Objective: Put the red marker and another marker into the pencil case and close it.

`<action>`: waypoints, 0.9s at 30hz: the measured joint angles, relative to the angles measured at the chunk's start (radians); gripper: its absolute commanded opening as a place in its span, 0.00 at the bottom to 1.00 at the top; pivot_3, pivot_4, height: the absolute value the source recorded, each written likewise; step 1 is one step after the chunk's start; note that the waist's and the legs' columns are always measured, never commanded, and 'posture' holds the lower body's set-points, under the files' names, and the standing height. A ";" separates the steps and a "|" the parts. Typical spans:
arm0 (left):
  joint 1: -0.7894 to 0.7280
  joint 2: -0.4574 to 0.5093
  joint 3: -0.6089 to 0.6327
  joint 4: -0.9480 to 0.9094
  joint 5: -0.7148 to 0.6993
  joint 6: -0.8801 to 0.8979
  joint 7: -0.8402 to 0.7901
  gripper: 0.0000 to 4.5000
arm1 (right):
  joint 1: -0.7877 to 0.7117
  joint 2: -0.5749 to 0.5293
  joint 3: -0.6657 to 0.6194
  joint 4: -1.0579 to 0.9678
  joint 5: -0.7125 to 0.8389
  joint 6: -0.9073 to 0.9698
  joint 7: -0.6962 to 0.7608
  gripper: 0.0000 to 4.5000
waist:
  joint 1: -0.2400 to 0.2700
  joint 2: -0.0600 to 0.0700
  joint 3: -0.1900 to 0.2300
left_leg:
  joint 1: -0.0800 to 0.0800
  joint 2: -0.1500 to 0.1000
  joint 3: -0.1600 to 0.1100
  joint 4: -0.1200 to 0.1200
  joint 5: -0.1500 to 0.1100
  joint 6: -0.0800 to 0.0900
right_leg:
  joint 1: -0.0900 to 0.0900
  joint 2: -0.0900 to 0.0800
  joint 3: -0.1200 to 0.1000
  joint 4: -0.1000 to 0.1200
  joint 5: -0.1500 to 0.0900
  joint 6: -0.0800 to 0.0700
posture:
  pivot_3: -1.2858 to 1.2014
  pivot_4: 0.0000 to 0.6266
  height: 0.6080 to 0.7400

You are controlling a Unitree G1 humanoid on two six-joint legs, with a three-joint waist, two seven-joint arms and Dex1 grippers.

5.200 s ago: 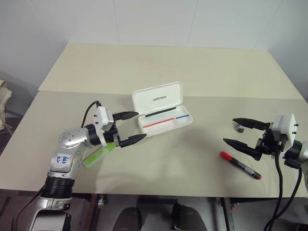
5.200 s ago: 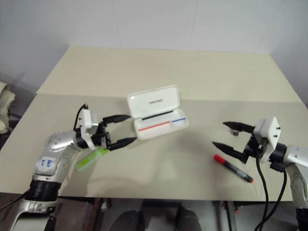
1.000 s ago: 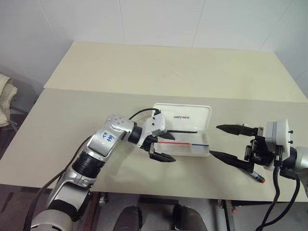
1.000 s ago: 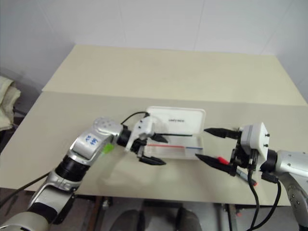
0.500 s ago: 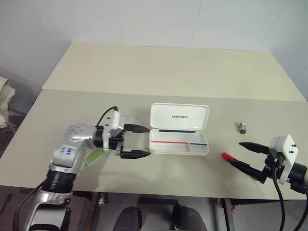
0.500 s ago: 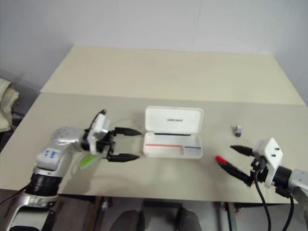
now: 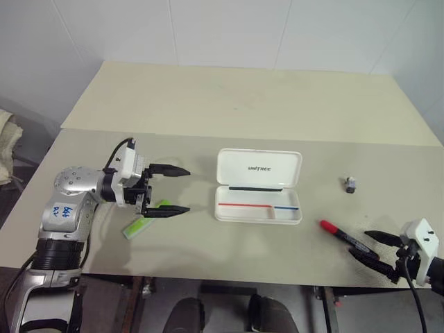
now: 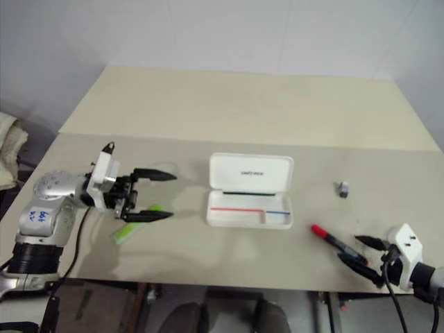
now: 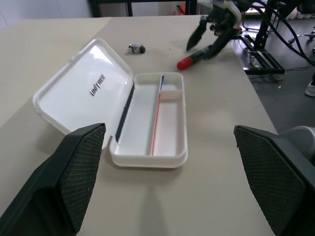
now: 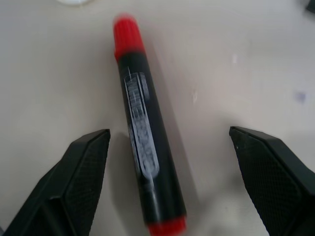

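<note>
The white pencil case (image 7: 243,211) lies open at mid-table, its lettered lid raised behind the tray. The red marker (image 7: 343,236) lies flat on the table to the case's right; in the right wrist view the red marker (image 10: 142,147) sits between the spread fingers, untouched. My right gripper (image 7: 359,243) is open, low at the front right edge. My left gripper (image 7: 186,189) is open and empty, left of the case and pointing at it. The lime-green highlighter (image 7: 142,223) lies on the table just under its near finger.
A small grey object (image 7: 350,184) sits on the table right of the case, behind the marker. The table's front edge runs close below my right gripper. A seam crosses the table behind the case.
My left gripper has drawn back leftward from the case, still open. My right gripper has swung right and down to the red marker at the front edge. The case has stayed open.
</note>
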 measured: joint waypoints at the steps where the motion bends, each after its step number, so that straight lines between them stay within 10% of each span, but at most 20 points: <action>1: 0.000 0.000 0.000 0.000 0.000 -0.001 0.001 1.00 | -0.003 0.000 0.001 0.014 0.000 -0.010 0.012 0.82 | -0.001 0.000 0.000 | 0.000 0.000 0.000 0.000 0.000 0.000 | 0.000 0.000 0.000 0.000 0.000 0.000 | 0.52 0.24 1.00; 10: -0.020 0.000 0.000 0.010 0.000 -0.010 0.004 1.00 | -0.033 0.018 0.041 0.022 -0.008 -0.071 0.041 0.14 | -0.015 -0.001 0.000 | 0.000 0.001 0.000 0.000 0.000 -0.001 | 0.000 0.000 0.000 0.000 0.000 0.000 | 0.52 0.24 1.00; 27: -0.010 -0.030 -0.016 0.018 -0.001 -0.002 0.032 1.00 | -0.411 -0.059 0.161 -0.123 0.029 -0.040 0.128 0.14 | -0.017 0.000 0.000 | 0.001 0.002 -0.001 0.000 0.001 -0.002 | 0.000 0.002 -0.001 0.001 0.000 0.000 | 0.52 0.24 1.00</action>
